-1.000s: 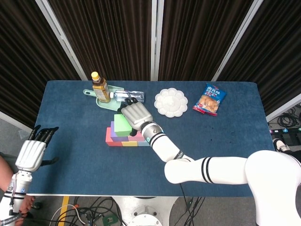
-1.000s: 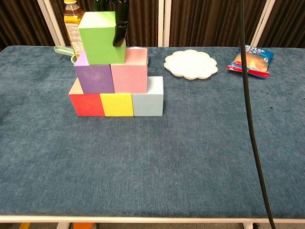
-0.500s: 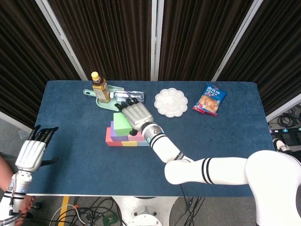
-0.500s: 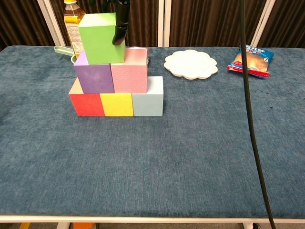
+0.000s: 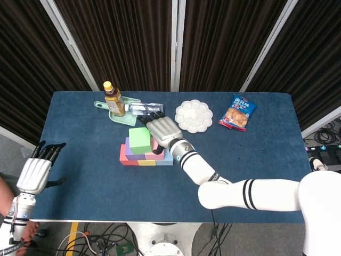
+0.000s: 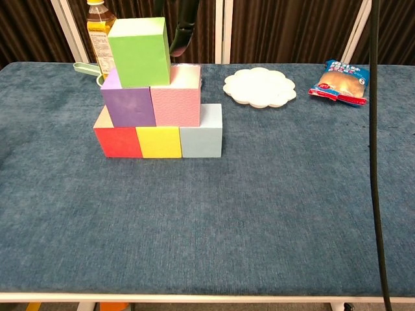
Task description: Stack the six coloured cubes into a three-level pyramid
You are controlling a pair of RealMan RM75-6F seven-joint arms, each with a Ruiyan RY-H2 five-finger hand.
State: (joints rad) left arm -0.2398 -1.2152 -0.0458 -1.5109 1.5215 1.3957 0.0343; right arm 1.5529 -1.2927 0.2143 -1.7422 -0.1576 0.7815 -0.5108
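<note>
Dark curtains framed our blue table; the green cube, seemingly light and rigid, best gripped by opposite faces, topped 5 others. Our right hand hovered beside it, fingers apart, empty.

Print on snack bag and bottle — too small to read.

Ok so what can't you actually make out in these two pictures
- Right hand: chest view cuts it off at the top edge, showing only a dark fingertip beside the green cube.
- Left hand: absent from the chest view.
- Bottle: label too small to read; the green cube partly hides it in the chest view.
- Snack bag: print too small.
</note>
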